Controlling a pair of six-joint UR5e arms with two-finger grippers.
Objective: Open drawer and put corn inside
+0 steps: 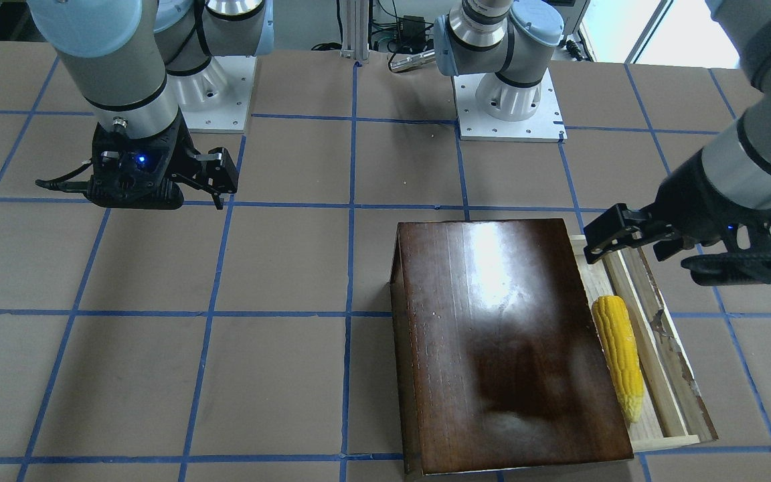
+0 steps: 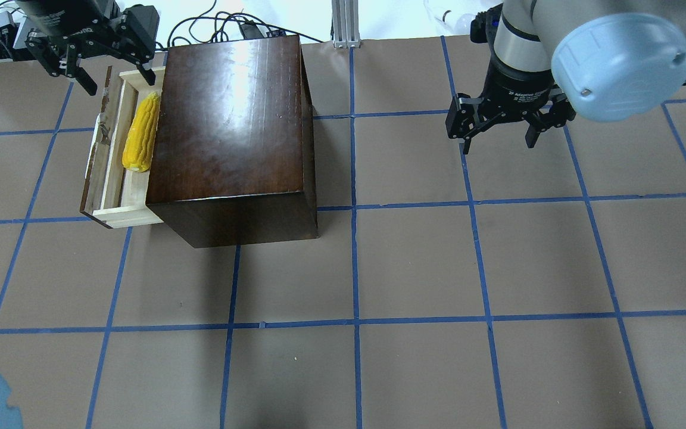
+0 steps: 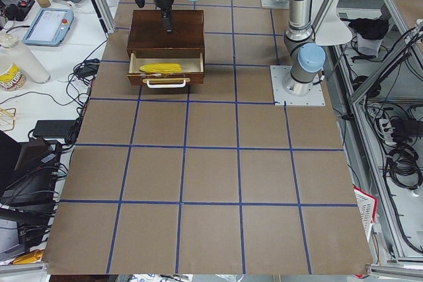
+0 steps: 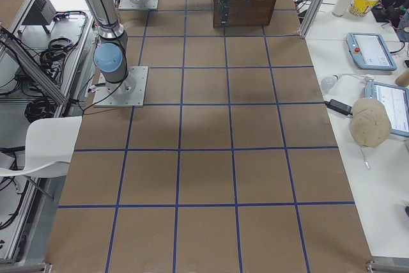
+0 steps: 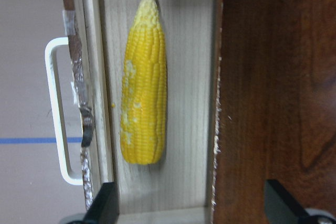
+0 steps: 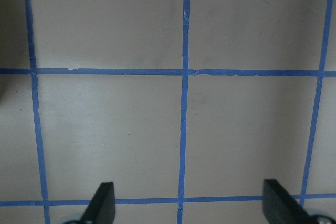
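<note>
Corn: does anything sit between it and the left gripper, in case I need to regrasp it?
Nothing visible does. The corn lies uncovered in the open drawer, and the left gripper hangs open above it, holding nothing. The box stands alongside the corn but does not cover it.

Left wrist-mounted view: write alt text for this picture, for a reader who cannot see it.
A yellow corn cob lies in the open pale-wood drawer, its paler tip toward the picture's top. The white handle is at left, the dark-brown box at right, and two black fingers, wide apart, show at the bottom edge.
</note>
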